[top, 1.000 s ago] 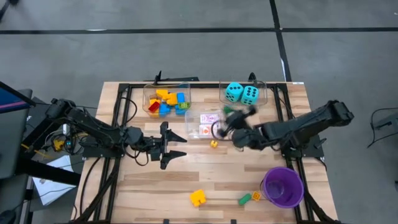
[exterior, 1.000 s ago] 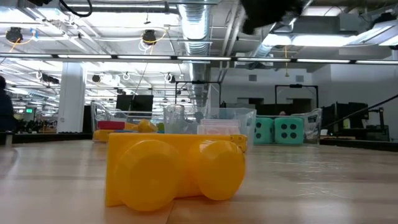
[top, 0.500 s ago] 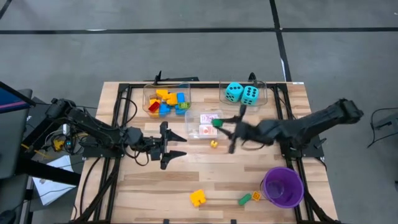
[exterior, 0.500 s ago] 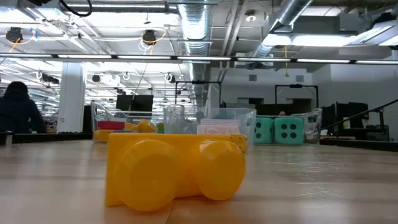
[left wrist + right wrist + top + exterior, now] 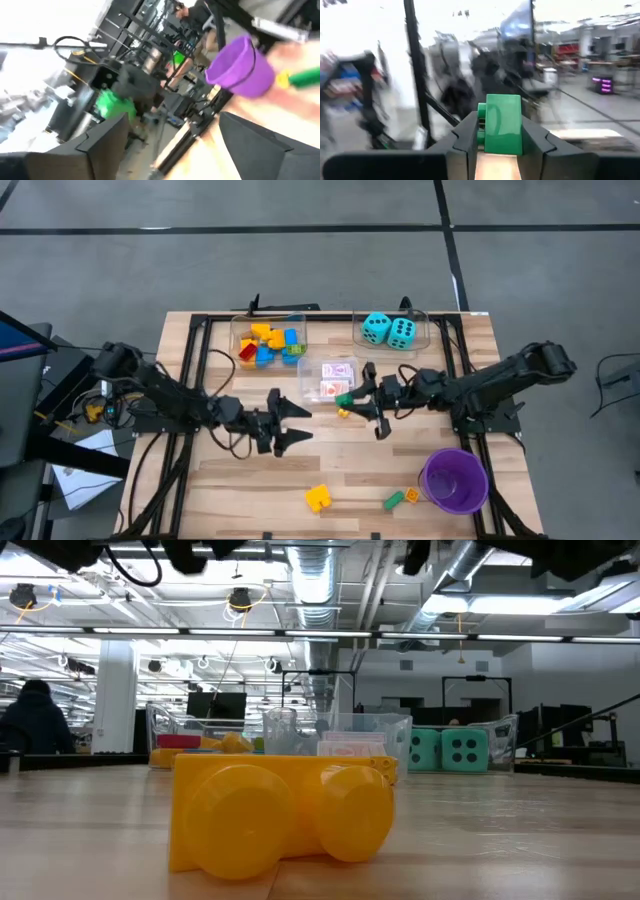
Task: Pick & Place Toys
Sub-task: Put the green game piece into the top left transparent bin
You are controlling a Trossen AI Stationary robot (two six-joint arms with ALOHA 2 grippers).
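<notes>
Right gripper (image 5: pixel 358 402) clamped on a green brick (image 5: pixel 503 124), held near the table's (image 5: pixel 400 470) middle, just beside the clear bin of card packs (image 5: pixel 331 379). Left gripper (image 5: pixel 290 423) spread wide, empty, over the left-middle of the table.

Already sorted, by the look of it: coloured bricks (image 5: pixel 268 343) in the far-left bin, two turquoise dice (image 5: pixel 389 330) in the far-right bin.

Left loose: a small yellow brick (image 5: pixel 343 412) near the centre, a large yellow brick (image 5: pixel 319 498) at the near edge, a green piece (image 5: pixel 394 500) and small orange piece (image 5: pixel 411 495) beside the purple cup (image 5: pixel 455 479). Roughly past halfway, as a judgement.
</notes>
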